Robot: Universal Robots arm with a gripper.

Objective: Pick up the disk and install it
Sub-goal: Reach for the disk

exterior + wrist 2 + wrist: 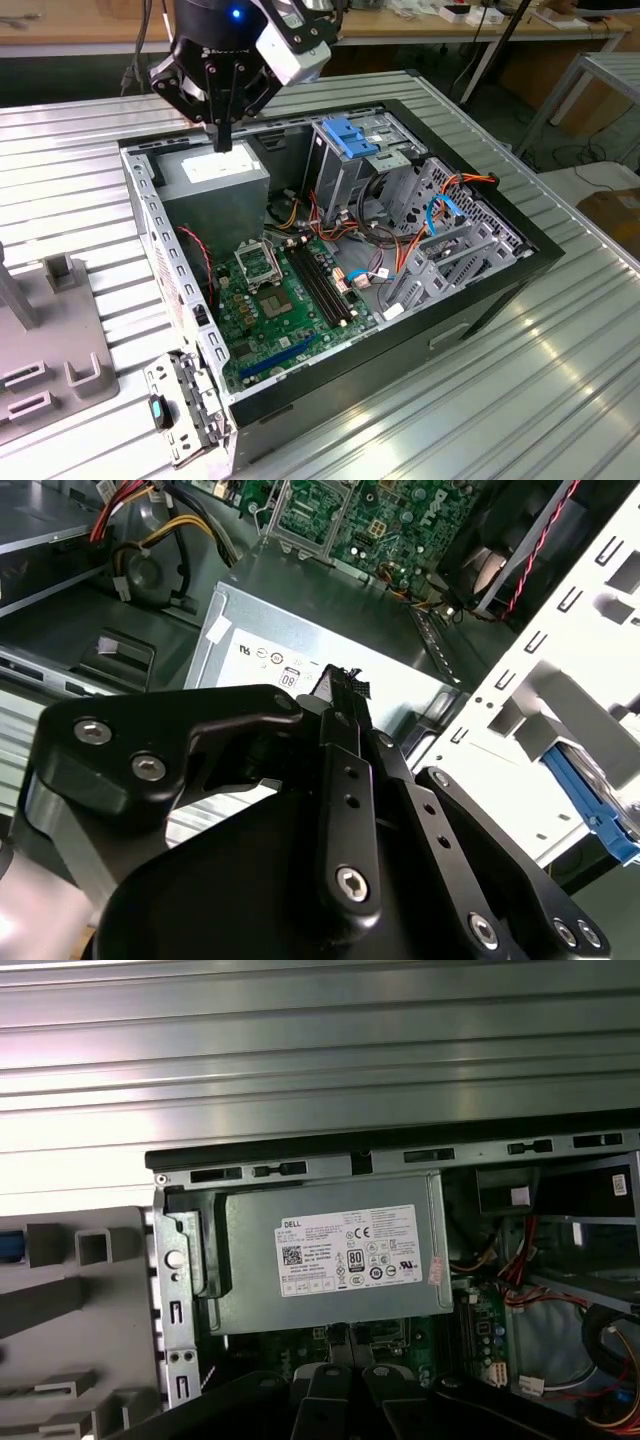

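While the gripper (222, 138) hangs just above the grey power supply box (215, 180) in a corner of the open computer case (530, 262), its fingers (340, 770) are pressed together with nothing between them. Seen in the second wrist view, the disk (598, 815) sits outside the case, beyond the slotted rear wall (510, 730), showing a silver-grey body and a blue edge frame, well apart from the fingertips. The case stands on a ribbed metal table (520, 400).
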